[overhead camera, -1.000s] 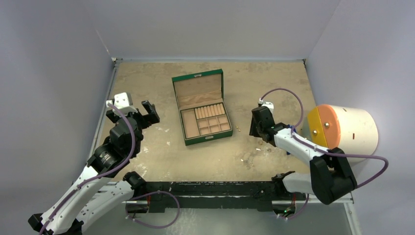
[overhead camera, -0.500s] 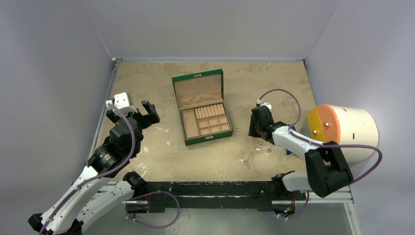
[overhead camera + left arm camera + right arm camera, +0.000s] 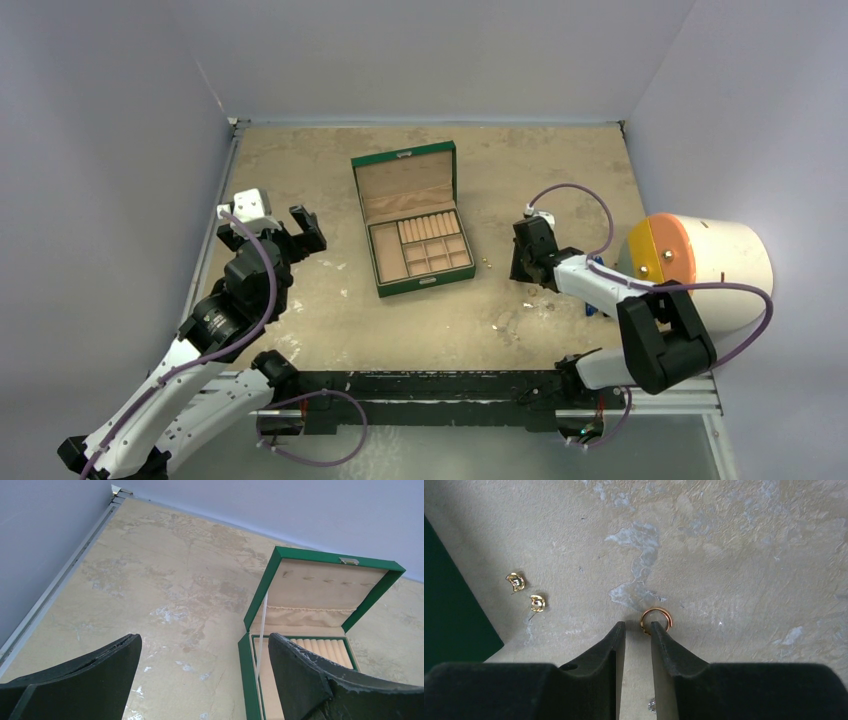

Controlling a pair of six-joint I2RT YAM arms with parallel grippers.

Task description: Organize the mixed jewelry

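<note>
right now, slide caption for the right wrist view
Right gripper, narrowly open, poised at a gold ring; two gold studs lie nearby.

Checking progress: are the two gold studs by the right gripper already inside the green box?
No, both gold studs lie on the bare table beside the green box, not in it.
</note>
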